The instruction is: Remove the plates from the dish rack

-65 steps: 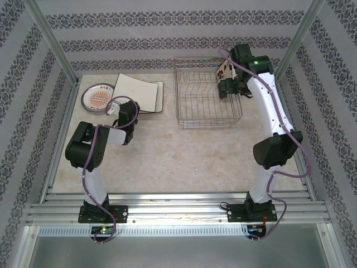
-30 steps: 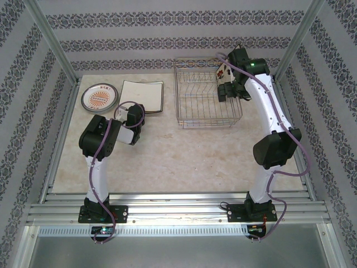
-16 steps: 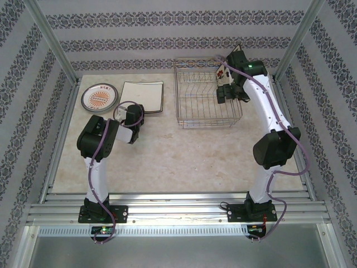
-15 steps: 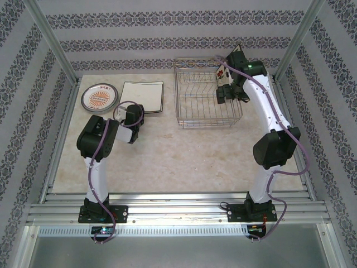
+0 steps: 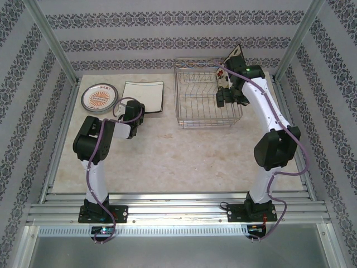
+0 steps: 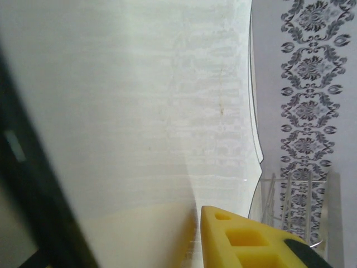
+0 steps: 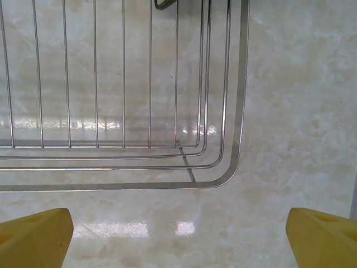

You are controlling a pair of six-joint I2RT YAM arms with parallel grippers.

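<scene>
Fingers [image 7: 33,235] of right gripper [image 7: 178,237] spread wide near dish rack [image 7: 223,167]; state of left gripper [image 5: 136,107] unclear.

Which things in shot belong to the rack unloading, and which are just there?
Job:
- dish rack
- flowered plate, upright in the rack's far right corner
- square plate, flat at far left
- round plate, beside the square plate

Not job:
- table
- patterned walls
- aluminium rails

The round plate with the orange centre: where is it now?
In the top view the round plate lies flat far left on the table, just left of the square plate.
</scene>
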